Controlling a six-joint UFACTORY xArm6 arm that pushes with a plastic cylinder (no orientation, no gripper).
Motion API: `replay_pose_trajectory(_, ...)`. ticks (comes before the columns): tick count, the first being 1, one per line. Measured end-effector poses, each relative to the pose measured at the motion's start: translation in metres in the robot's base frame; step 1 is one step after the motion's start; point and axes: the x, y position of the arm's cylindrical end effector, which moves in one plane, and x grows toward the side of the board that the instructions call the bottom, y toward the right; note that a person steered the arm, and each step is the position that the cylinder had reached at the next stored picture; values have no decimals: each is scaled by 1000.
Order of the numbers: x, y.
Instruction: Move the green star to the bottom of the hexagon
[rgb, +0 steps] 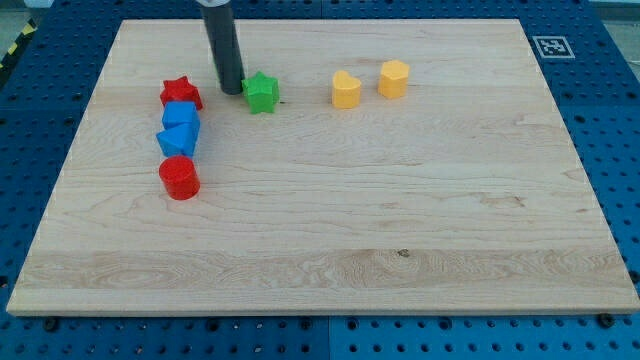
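The green star lies on the wooden board in its upper middle. My tip stands just to the star's left, close to it or touching it. Two yellow blocks lie to the star's right: a yellow heart, and further right a yellow hexagon. The rod rises out of the view's top.
A column of blocks lies at the view's left: a red star, a blue cube, a blue block and a red cylinder. A fiducial tag sits at the board's top right corner.
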Motion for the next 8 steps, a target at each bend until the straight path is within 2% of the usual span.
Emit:
replay_pose_trajectory(3,0,-7)
replay_pose_trajectory(5,6,34)
replay_pose_trajectory(6,25,56)
replay_pose_trajectory(8,84,62)
